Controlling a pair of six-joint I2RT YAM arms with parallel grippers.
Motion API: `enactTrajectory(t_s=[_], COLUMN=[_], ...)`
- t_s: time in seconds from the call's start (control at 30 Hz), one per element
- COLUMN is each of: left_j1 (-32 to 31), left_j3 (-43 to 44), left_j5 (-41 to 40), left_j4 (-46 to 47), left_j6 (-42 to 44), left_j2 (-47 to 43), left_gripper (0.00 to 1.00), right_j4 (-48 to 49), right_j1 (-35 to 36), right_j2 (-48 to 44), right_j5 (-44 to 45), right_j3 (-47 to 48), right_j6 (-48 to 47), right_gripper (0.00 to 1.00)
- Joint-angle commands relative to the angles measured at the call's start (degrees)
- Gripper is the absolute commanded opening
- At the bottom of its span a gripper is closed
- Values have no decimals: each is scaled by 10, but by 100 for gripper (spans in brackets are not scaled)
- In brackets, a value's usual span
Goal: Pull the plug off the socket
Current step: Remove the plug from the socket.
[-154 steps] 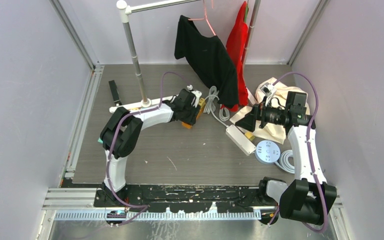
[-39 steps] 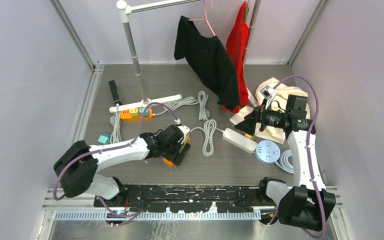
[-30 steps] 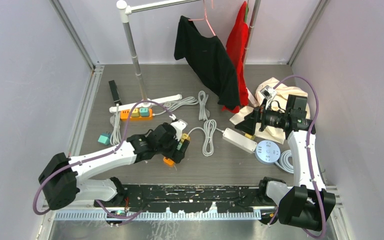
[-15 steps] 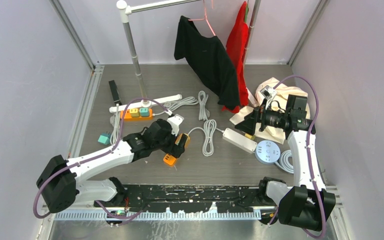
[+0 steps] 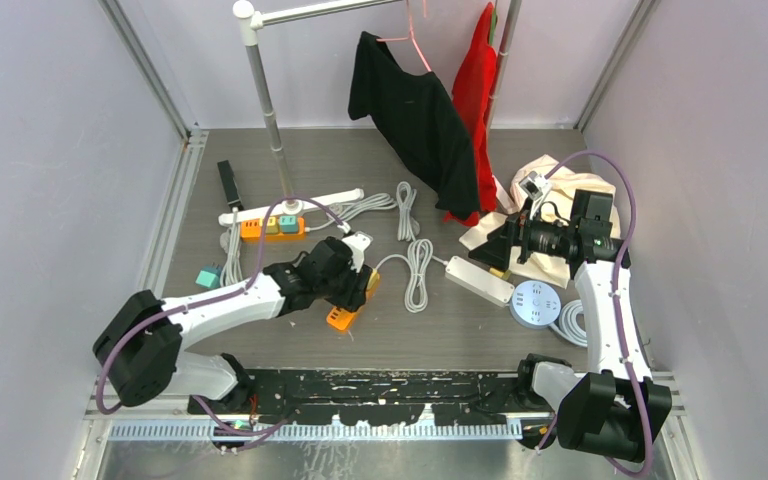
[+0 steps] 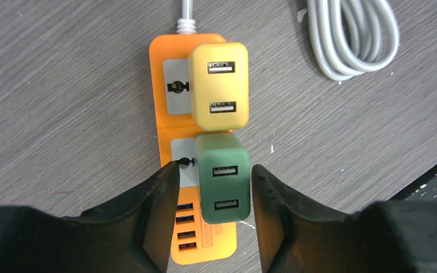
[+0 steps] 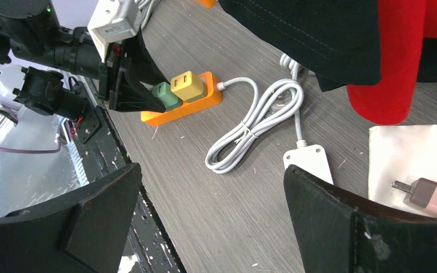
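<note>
about as wide as before, left gripper point(image 6: 214, 166) is waiting half open around the green plug point(image 6: 223, 176), low middle on the orange strip point(image 6: 165, 62), not squeezing yet; pinching its hard, smooth sides is looking best.

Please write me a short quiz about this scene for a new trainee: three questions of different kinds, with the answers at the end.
1. True or false: the yellow charger and the green charger are both plugged into the orange power strip.
2. Which thing stands between the fingers of the left hand? A) the yellow charger B) the green charger C) the coiled white cable
3. Fill in the missing word: the right hand is wide ___ and holds nothing.
Key: 1 true; 2 B; 3 open.
</note>
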Motion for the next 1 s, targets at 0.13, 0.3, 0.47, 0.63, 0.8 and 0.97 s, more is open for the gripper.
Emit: enactTrajectory(t_s=[0.13,0.3,0.47,0.63,0.8,0.97], left_j1=[3,2,-4,-22,-35,-59], left_j3=[36,40,38,35,41,64], left_j5=[8,35,78,120,192,228], left_j4=[-19,-23,-17,-18,-19,-22], left_j6=[-2,24,89,156,201,225], left_j2=[13,16,26,24,35,78], left_gripper=[42,24,4,1,0,0], right_j4=[19,19,19,19,18,4], right_j1=[5,7,10,12,13,21], right_j2=[1,1,1,0,1,-5], right_j5=[-14,-13,-12,-12,-13,-22], right_j3=[2,1,1,0,-1,-4], right_j6=[-2,-1,-3,-6,-9,-36], right_gripper=[100,100,100,100,100,100])
